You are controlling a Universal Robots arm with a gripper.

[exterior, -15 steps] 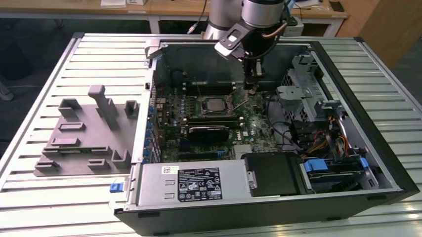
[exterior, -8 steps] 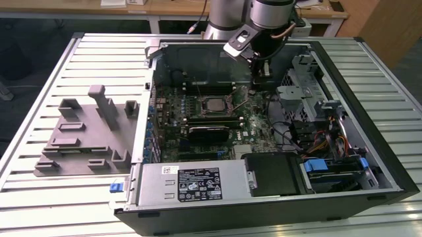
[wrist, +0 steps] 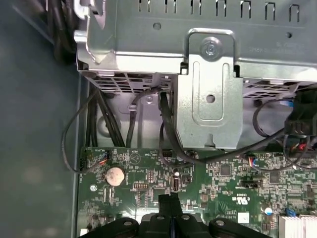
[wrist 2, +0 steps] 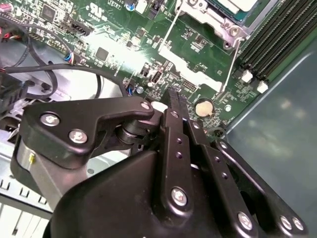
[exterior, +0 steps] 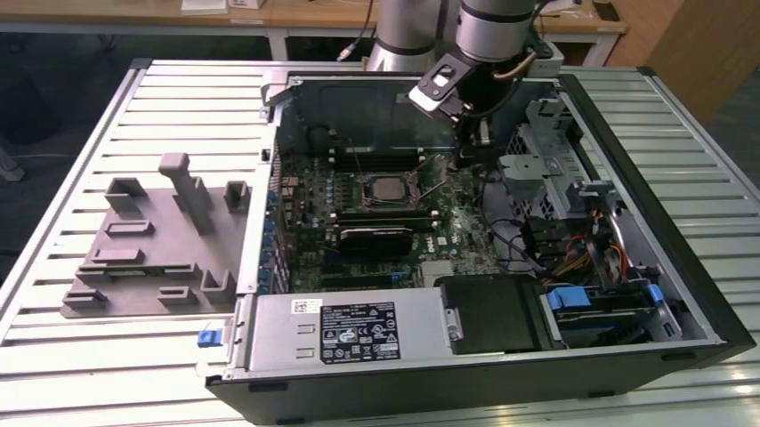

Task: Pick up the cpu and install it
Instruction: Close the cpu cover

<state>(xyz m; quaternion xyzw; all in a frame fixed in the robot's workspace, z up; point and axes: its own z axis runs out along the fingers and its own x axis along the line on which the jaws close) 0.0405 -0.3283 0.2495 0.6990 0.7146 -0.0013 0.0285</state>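
Above the motherboard [wrist: 218,186] near the coin cell [wrist: 115,174], tool [wrist: 171,198] hangs with fingers pressed flat together. Cpu [exterior: 386,189] sits in its socket [wrist 2: 218,22].

Pale slatted metal table [exterior: 84,374]. Grey plastic fixture plate [exterior: 142,258] with upright blocks lies flat toward exterior view's left. Open black computer case [exterior: 475,391] just beside it, toward exterior view's right, reaching near edge.
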